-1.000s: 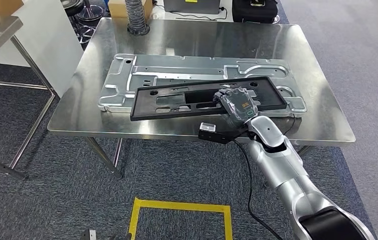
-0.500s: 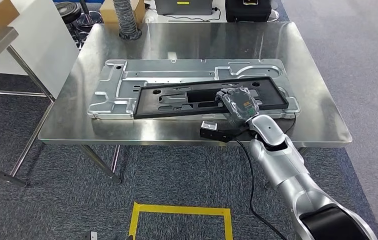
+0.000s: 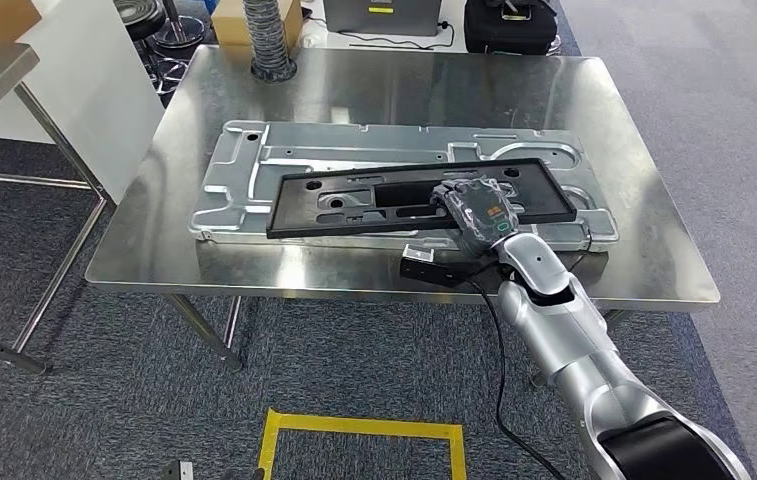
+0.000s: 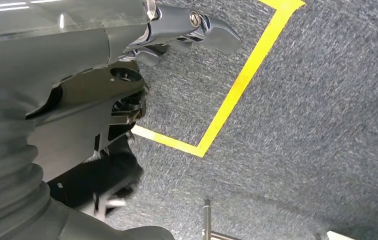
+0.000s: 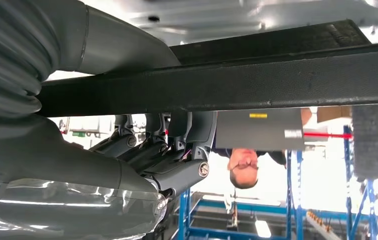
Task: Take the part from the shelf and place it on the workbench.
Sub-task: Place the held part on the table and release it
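The long black rectangular plastic frame with cut-outs [image 3: 419, 197] lies slanted across the pressed silver sheet-metal panel [image 3: 254, 170], overlapping that panel's near edge and its right-hand half. Against the pictures from a second and half a second ago, the frame sits flatter on the panel: its left end, which then reached past the panel's near edge, now rests within it. The whole picture has also shifted, so part of that difference is the camera's own movement. I judge the placing close to done, with only the letting go left.

The right hand [image 3: 477, 213] is clamped on the frame's near long edge, towards the right end of the panel. In the right wrist view its dark fingers [image 5: 174, 131] wrap one side of the black bar [image 5: 256, 80] and the thick thumb presses the other, so the frame is not yet released.

The panel itself lies on the shiny stainless-steel surface [image 3: 644, 250]. The left hand [image 4: 177, 27] hangs over grey carpet beside yellow floor tape [image 4: 236, 95], its fingers stretched out, holding nothing.
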Controlling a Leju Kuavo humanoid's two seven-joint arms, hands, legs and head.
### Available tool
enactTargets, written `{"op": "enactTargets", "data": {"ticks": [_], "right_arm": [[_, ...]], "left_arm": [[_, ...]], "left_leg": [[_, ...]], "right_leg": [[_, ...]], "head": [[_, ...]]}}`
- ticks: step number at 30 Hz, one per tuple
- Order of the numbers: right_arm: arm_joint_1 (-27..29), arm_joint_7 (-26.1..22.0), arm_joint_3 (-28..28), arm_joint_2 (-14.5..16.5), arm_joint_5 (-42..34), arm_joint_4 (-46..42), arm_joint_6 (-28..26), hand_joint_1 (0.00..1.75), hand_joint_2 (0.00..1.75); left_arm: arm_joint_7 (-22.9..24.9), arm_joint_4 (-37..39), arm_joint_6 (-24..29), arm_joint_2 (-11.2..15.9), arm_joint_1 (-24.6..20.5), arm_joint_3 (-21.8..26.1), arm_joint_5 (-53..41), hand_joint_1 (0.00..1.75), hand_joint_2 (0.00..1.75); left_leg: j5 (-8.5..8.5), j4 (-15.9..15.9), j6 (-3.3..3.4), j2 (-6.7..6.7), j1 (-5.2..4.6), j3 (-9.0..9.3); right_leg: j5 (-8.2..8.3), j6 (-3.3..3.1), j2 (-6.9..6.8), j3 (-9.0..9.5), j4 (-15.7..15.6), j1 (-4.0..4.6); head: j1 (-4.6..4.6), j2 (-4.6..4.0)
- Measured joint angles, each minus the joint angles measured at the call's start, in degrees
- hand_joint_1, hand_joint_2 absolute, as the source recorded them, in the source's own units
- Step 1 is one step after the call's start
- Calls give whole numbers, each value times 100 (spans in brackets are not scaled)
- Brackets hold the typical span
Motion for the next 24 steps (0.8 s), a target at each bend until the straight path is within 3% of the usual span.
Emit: {"op": "enactTargets", "data": {"ticks": [1, 2, 3, 5, 6, 9, 11, 14, 15, 16, 17, 19, 20, 21, 24], "right_arm": [[25, 2, -5, -4, 8, -1, 0, 175, 175], [40, 5, -10, -6, 15, -3, 0, 175, 175], [45, 13, -17, -7, 22, -7, -1, 175, 175], [41, 38, -31, -6, 35, -17, -3, 175, 175], [49, 53, -38, -6, 43, -25, -4, 175, 175], [112, 102, -73, -12, 86, -72, 0, 175, 175], [136, 121, -104, -18, 127, -123, 5, 175, 175], [168, 123, -131, -17, 164, -177, 14, 175, 175], [192, 123, -138, -18, 169, -180, 15, 175, 175], [218, 124, -145, -18, 175, -181, 16, 175, 175], [242, 124, -151, -18, 178, -188, 16, 175, 175], [261, 122, -155, -18, 185, -210, 17, 175, 175], [258, 121, -159, -18, 186, -222, 16, 175, 175], [254, 120, -163, -18, 190, -231, 16, 175, 175], [262, 105, -172, -19, 206, -248, 15, 175, 175]], "left_arm": [[1, 0, -1, -1, 3, -2, -1, 0, 175], [1, 0, -2, -1, 4, -5, -3, 0, 175], [2, 0, -3, -2, 4, -11, -5, 0, 175], [4, 0, -5, -2, -4, -27, -15, 0, 175], [4, 0, -7, -2, -10, -34, -23, 0, 175], [5, 0, -13, -1, -16, -61, -45, 0, 175], [5, 0, -14, -2, -18, -90, -50, 0, 175], [7, 0, -15, -1, -22, -116, -52, 0, 175], [8, 0, -15, -1, -18, -120, -53, 0, 175], [8, 0, -15, 0, -13, -123, -55, 0, 175], [9, 0, -15, 0, -10, -125, -57, 0, 175], [9, 0, -15, 1, -12, -128, -63, 0, 175], [9, 0, -15, 1, -17, -128, -66, 0, 175], [10, 0, -15, 2, -21, -129, -67, 0, 175], [11, 0, -15, 2, -22, -130, -64, 0, 175]], "left_leg": [[-17, 6, -5, -5, 1, 14], [-40, 16, -17, -11, 2, 35], [-71, 31, -35, -14, 2, 61], [-139, 71, -90, -14, -21, 91], [-164, 82, -118, -13, -32, 99], [-214, 87, -204, -6, -31, 117], [-365, 337, -269, 3, -19, 18], [-815, 1414, -325, 7, -4, -535], [-867, 1686, -328, 8, -3, -703], [-798, 1751, -321, 8, -3, -777], [-617, 1580, -304, 8, -3, -738], [-140, 788, -240, 6, -13, -414], [-1, 429, -205, 6, -26, -256], [58, 204, -177, 5, -40, -157], [33, 63, -112, 6, -47, -99]], "right_leg": [[111, 6, -1, -35, -21, -8], [321, 5, -4, 47, -274, -17], [575, -2, -12, 210, -683, -24], [862, -47, -23, 517, -1379, -8], [888, -80, -25, 590, -1540, 3], [846, -198, -14, 626, -1600, 10], [840, -273, -10, 667, -1632, -4], [797, -332, -6, 725, -1639, 9], [777, -338, -6, 748, -1638, 17], [754, -339, -4, 777, -1636, 23], [729, -334, 0, 813, -1636, 28], [675, -316, 7, 894, -1637, 38], [654, -297, 13, 915, -1635, 45], [640, -274, 16, 922, -1637, 49], [617, -185, 13, 917, -1653, 52]], "head": [[1, 0], [2, 0], [1, 0], [-4, 0], [-6, 0], [-8, 0], [-13, 0], [-19, 0], [-19, 0], [-19, 0], [-19, 0], [-15, 0], [-12, 0], [-8, 0], [-5, 0]]}}
